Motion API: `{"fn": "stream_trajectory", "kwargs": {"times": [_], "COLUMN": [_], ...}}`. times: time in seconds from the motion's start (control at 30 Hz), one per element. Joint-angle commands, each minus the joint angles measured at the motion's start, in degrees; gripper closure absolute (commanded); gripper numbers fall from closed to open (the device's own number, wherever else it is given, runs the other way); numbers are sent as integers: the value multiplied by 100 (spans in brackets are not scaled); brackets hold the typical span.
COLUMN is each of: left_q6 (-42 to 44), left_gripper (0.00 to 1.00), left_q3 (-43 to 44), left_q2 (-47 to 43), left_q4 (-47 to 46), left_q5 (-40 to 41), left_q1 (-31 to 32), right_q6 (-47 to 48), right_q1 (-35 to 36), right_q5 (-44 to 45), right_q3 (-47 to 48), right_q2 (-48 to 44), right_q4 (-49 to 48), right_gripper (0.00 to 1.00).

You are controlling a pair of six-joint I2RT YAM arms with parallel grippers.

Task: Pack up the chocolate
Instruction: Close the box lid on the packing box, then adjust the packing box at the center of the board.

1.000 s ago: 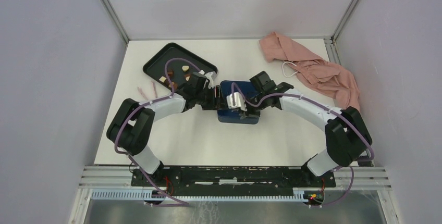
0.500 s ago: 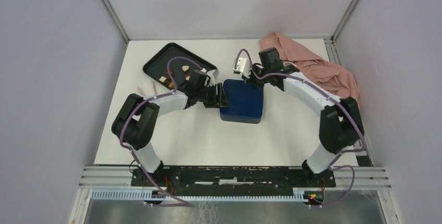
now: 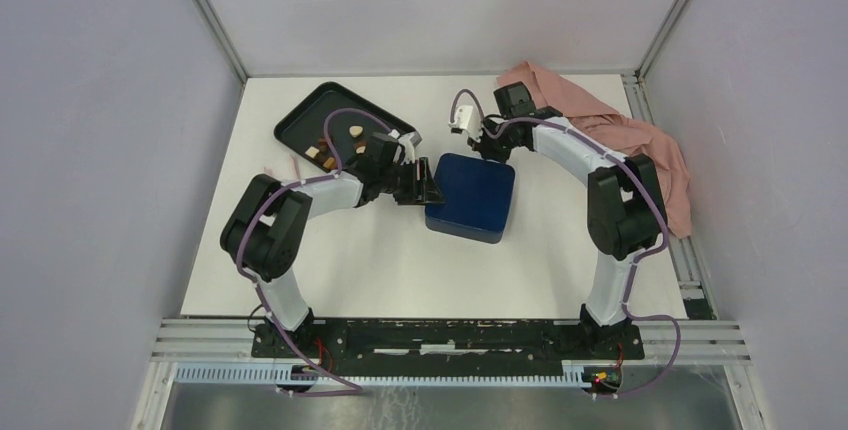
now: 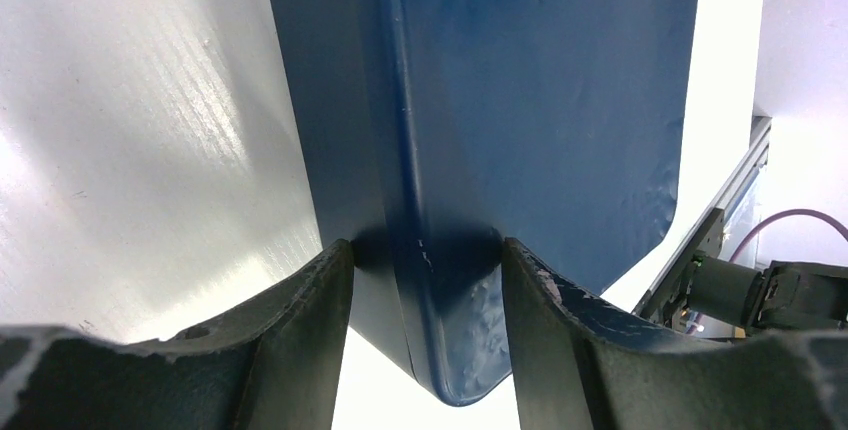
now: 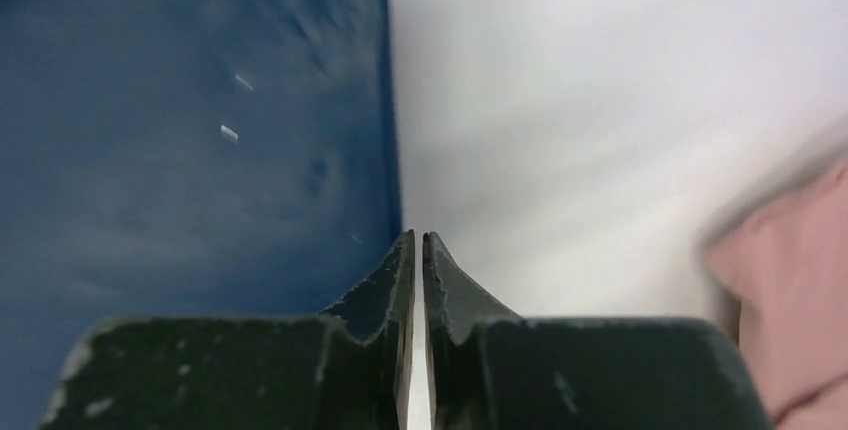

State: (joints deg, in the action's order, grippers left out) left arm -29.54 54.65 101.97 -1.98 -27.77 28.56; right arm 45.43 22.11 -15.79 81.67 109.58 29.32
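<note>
The chocolate [image 3: 355, 131] lies as a few small cream and brown pieces on the black tray [image 3: 300, 115] at the back left. The dark blue box [image 3: 472, 197] rests mid-table with its top closed. My left gripper [image 3: 425, 188] is part open around the box's left corner; in the left wrist view its fingertips [image 4: 425, 250] pinch the blue box [image 4: 520, 100] at its rim. My right gripper [image 3: 487, 145] hovers just behind the box's far edge. In the right wrist view it [image 5: 416, 238] is shut with nothing between the jaws, beside the box's edge [image 5: 190, 130].
A crumpled pink cloth [image 3: 610, 135] lies at the back right, close to the right arm, and shows at the right wrist view's edge [image 5: 790, 280]. Small pinkish scraps [image 3: 285, 165] lie left of the tray. Grey walls enclose the table.
My right arm left the top of the box and swung back toward the cloth, its jaws closing. The box shifted slightly right and turned in the left gripper's hold.
</note>
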Motion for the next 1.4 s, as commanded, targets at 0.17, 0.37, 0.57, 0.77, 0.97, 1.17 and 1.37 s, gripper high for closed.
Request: {"fn": "stream_trajectory", "kwargs": {"times": [0.17,0.37,0.57,0.77,0.97,1.17,1.37], "left_q6": [190,144,112,-23,-280,-628,-1901], "left_gripper": [42,43,43,46,55,54,40], "left_q3": [-334,-441,-533,-720,-921,-1005,-1244], "left_q2": [486,389,285,114,-160,-304,30], "left_q4": [686,629,549,296,-180,-560,-2581], "left_q5": [462,405,318,165,-179,-347,-647], "left_q1": [-35,-37,-35,-16,22,633,1654], "right_q6": [-506,-690,-570,-479,-422,-565,-543], "right_q1": [596,831,832,559,97,-1049,-2138], "right_q5": [-2090,-860,636,-570,-1325,-305,-440], "right_q3": [1416,1372,1122,1194,-31,-1797,-2461], "right_q2": [-372,325,1260,927,-1114,-2380,-2427], "right_q4": [687,732,773,1132,684,24,-207], "right_gripper": [88,89,90,86,73,72,73]}}
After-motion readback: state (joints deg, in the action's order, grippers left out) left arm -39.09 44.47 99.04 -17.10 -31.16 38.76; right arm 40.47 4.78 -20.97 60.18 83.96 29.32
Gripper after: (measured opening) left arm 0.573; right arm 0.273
